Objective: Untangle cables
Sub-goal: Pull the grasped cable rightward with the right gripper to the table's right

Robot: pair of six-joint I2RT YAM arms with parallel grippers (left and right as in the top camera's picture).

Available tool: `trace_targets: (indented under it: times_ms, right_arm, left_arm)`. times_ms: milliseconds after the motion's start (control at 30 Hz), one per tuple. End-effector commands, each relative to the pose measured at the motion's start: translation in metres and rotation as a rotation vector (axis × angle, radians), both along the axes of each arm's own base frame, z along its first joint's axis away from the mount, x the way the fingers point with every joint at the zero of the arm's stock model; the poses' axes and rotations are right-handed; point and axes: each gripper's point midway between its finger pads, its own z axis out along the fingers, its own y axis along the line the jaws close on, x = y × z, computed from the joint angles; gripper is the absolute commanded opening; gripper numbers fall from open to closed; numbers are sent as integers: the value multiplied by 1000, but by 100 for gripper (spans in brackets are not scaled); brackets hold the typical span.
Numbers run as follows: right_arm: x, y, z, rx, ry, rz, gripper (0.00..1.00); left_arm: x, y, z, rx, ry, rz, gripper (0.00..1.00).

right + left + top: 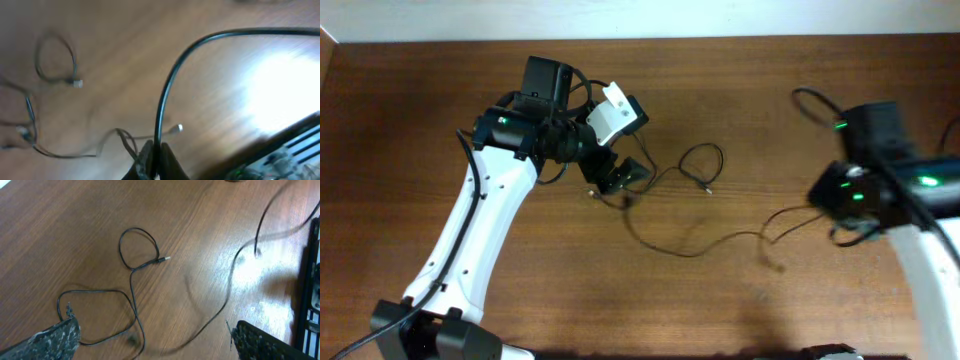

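Table (740,80): wood, mid-brown, fine straight grain, smooth. Satin finish, with a white glare patch in both wrist views.
Cables (131,282): thin black sheath, smooth, faint sheen, limp.
Plug end (165,258): pale, silvery, looks like metal.
Left arm shell (480,210): white plastic, smooth, glossy.
Left wrist housing (545,82): black plastic, matt.
Left gripper fingers (55,337): dark, rough-looking, speckled grey, scuffed.
Right gripper fingers (150,160): dark, too blurred to read the finish.
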Motion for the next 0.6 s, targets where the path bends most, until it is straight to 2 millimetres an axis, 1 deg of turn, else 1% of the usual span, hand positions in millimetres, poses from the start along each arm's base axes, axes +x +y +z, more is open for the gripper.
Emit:
trace_targets:
  times_ms: [0, 33, 67, 100, 133, 167, 200, 267, 333, 367, 400, 433, 467, 500, 533, 567]
  right_arm:
    - [9, -54, 71, -139, -186, -13, 4]
    - [12, -53, 96, -123, -263, 9, 4]
    - [17, -43, 128, -143, -358, 162, 4]
    - [17, -43, 144, -166, -404, 183, 4]
    - [19, -43, 152, -173, -434, 180, 4]
    - [25, -47, 158, -192, -461, 170, 4]
    - [40, -54, 159, -224, -473, 150, 4]
    - [72, -81, 159, -392, -448, 144, 4]
    - [122, -118, 143, -557, -385, 44, 4]
    - [144, -128, 136, -589, -387, 23, 4]
    - [165, -133, 129, -605, -394, 40, 4]
    - [200, -147, 116, -615, -427, 22, 4]
    - [221, -151, 114, -599, -485, 20, 4]
    - [246, -148, 125, -548, -612, 50, 4]
    - [260, -143, 145, -526, -726, 90, 4]
    - [269, -145, 168, -557, -821, 119, 4]
  left_arm:
    - [-1, 1, 12, -11, -25, 12, 99]
    - [-1, 1, 12, -11, -25, 12, 99]
    - [-1, 3, 11, -3, -27, 17, 99]
    - [0, 4, 11, 5, -30, 22, 99]
    - [2, 6, 9, 20, -33, 30, 99]
    - [2, 6, 9, 20, -33, 30, 99]
    - [2, 6, 9, 20, -33, 30, 99]
    - [2, 6, 9, 20, -33, 30, 99]
    - [2, 6, 9, 20, -33, 30, 99]
    - [2, 6, 9, 20, -33, 30, 99]
    - [2, 6, 9, 20, -33, 30, 99]
    - [2, 6, 9, 20, -33, 30, 99]
    - [2, 6, 9, 20, -33, 30, 99]
    - [2, 6, 9, 20, -33, 30, 99]
    - [2, 6, 9, 20, -33, 30, 99]
    - [2, 6, 9, 20, -33, 30, 99]
